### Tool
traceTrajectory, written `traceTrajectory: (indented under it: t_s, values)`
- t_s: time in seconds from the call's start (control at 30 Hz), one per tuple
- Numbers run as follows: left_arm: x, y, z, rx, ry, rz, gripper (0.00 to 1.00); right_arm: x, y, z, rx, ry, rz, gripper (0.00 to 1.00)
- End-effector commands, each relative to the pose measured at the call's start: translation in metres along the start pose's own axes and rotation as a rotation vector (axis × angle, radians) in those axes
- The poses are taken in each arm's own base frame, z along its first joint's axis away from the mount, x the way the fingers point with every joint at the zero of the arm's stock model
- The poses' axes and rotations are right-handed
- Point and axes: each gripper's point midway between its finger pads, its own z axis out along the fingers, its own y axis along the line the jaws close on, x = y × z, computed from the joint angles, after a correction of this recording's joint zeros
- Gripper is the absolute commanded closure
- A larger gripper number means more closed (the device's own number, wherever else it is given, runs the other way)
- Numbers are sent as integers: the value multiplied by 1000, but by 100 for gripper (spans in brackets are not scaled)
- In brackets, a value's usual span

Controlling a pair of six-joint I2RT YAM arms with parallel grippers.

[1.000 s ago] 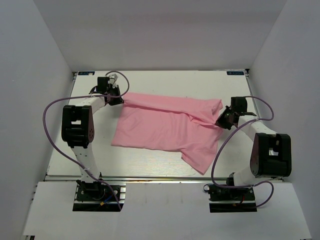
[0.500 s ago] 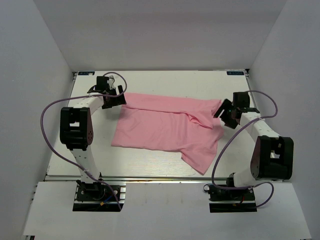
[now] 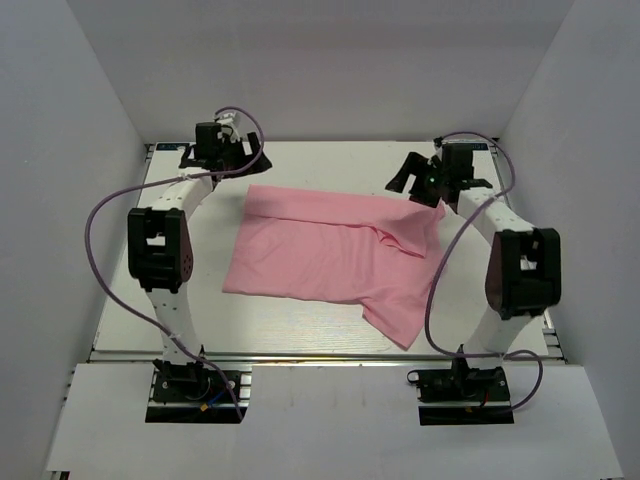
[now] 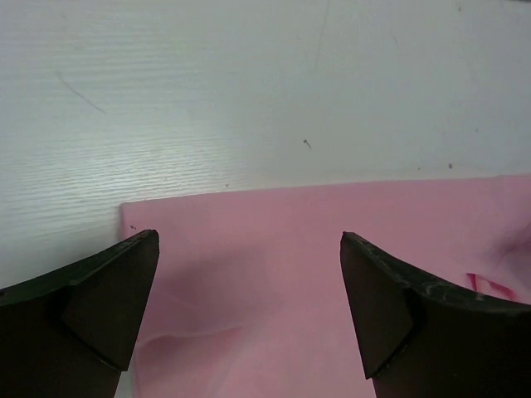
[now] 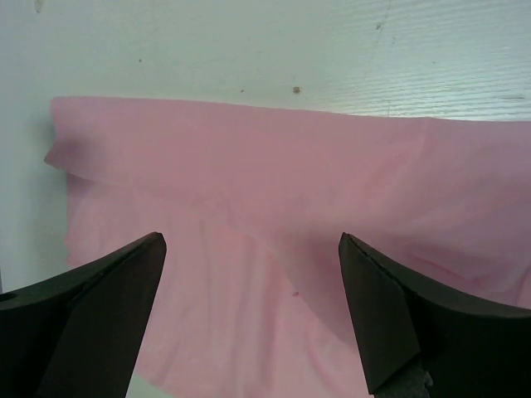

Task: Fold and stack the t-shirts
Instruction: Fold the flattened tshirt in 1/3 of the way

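Note:
One light pink t-shirt lies partly folded on the white table, with one sleeve pointing to the near right. My left gripper hovers open by the shirt's far left corner. In the left wrist view that corner of the t-shirt lies flat under my open left gripper, with nothing between the fingers. My right gripper hangs open over the far right corner. In the right wrist view the t-shirt spreads below the open right gripper, untouched.
White walls close in the table on the left, right and back. Purple cables loop out from both arms. The arm bases stand at the near edge. Bare table shows behind the shirt.
Both grippers opened and let go of the shirt's far corners, then rose and drew back toward the far edge. The shirt's far edge now lies on the table.

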Motion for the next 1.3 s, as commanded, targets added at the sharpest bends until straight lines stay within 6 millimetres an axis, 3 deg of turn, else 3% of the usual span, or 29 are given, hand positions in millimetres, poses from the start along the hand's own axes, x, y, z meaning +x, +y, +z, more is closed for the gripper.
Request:
traceTrajectory:
  t_s: [0.0,0.03,0.13,0.2,0.43,0.5,0.53,0.7,0.77,0.8,0.87,0.9,0.97,1.0,1.07,1.1,1.13,1.27]
  values:
    - [31,-19,27,130,88,-16,0,4,6,27,-38,54,-10,10]
    - [47,-16,37,128,123,-24,0,7,0,35,-22,70,4,10]
    - [62,-15,48,137,156,-31,0,22,-27,48,54,104,59,10]
    - [87,-6,53,122,208,-53,0,29,-48,50,120,109,77,10]
    - [139,24,51,19,330,-110,0,70,-101,47,153,212,197,10]
    - [145,30,49,9,341,-122,0,85,-105,52,136,237,202,10]
    - [151,32,48,5,353,-127,0,76,-120,46,140,209,226,10]
    - [152,41,46,-54,361,-125,0,82,-141,36,196,171,202,10]
    - [151,42,47,-54,366,-118,0,78,-143,43,149,195,193,10]
    - [148,41,47,-54,366,-118,0,88,-150,45,153,243,201,10]
    - [146,41,49,-54,368,-118,0,67,-140,52,99,245,172,11]
    - [139,39,50,-50,354,-113,0,74,-147,59,105,270,178,11]
    - [133,36,53,-38,349,-122,0,48,-144,66,101,219,124,11]
    - [132,36,56,-37,347,-121,0,49,-146,70,100,225,121,11]
    - [128,39,61,-51,342,-132,0,27,-142,74,92,194,87,11]
    - [122,39,67,-49,334,-129,0,29,-145,78,95,205,88,11]
    - [120,39,70,-49,335,-129,0,14,-141,78,87,180,62,11]
    - [96,37,83,-37,294,-114,0,-7,-130,75,68,153,2,11]
